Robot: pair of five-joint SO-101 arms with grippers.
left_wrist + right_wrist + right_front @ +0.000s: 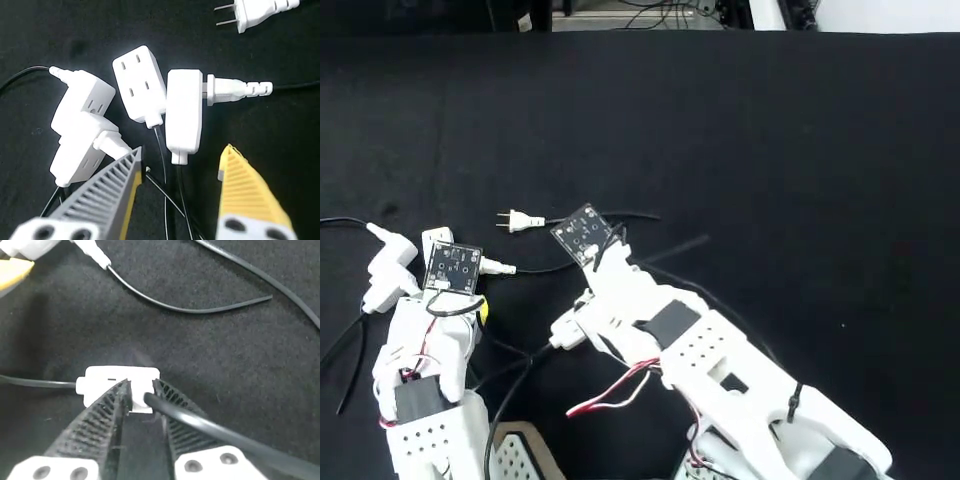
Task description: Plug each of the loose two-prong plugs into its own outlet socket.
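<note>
Right tool (139,392) low, shut above white block (120,381).

We see a bench (770,150) draped in black cloth across nearly the whole high view. Beyond its far edge lies a pale floor (610,18) with dark cables (665,8), and a white surface (885,14) at the far right.
</note>
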